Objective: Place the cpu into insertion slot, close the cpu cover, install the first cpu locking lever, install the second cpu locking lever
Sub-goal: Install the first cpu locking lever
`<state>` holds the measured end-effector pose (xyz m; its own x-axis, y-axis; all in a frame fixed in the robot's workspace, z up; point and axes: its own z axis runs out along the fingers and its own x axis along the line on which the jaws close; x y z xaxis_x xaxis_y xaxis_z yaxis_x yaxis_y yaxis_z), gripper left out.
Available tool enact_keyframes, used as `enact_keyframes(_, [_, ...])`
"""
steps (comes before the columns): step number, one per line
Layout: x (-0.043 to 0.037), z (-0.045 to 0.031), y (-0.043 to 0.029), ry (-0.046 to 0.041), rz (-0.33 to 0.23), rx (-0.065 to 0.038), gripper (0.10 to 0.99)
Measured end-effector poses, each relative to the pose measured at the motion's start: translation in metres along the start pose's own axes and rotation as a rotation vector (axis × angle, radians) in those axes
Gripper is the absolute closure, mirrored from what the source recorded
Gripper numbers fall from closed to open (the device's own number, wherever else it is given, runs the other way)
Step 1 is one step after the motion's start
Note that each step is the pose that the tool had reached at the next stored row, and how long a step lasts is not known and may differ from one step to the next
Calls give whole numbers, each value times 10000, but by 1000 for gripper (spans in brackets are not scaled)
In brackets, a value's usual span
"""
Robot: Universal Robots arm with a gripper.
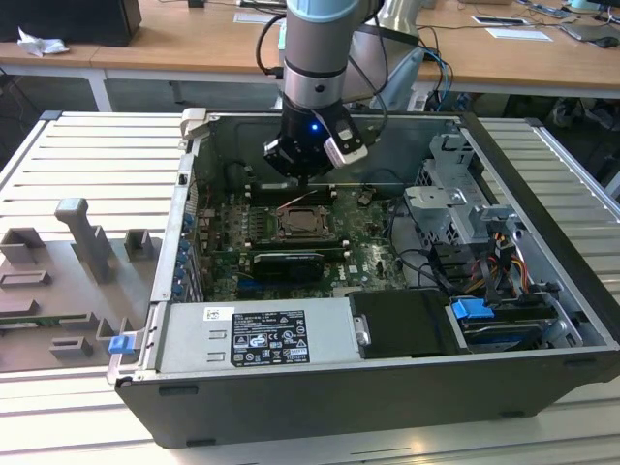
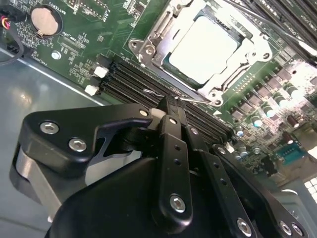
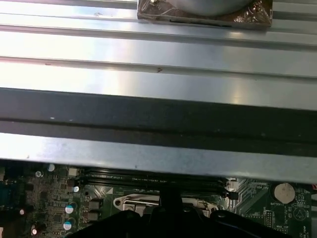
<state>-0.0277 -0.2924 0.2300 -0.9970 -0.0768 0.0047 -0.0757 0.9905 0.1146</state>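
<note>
Wooden desks run behind a ribbed metal table (image 1: 87, 155) that carries an open computer case (image 1: 542, 165), its green motherboard (image 1: 373, 247) lying on the case floor. Over the board's far edge hangs the gripper (image 1: 302, 177), its black fingers (image 2: 171, 119) pressed together with nothing between them, their tips just above the long memory slots (image 2: 133, 82) and close to a thin wire lever (image 2: 163, 95) beside the socket. Near the board's middle sits the insertion slot (image 2: 208, 47), with the cpu (image 2: 203, 49) lying pale and flat inside it. Around the chip lies the cpu cover (image 2: 158, 34), down flat, its window framing the chip; whether it is latched is hard to make out. In the first wrist view the case wall hides most of the socket, leaving its silvery rim visible.
</note>
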Motion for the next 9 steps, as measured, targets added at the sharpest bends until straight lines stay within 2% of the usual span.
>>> enact_keyframes(2, [-27, 21, -1, 8, -121, -58, 980])
enact_keyframes(5, [-51, 39, -4, 9, -122, -60, 980])
enact_keyframes(9, [-96, 113, -9, 10, -122, -58, 980])
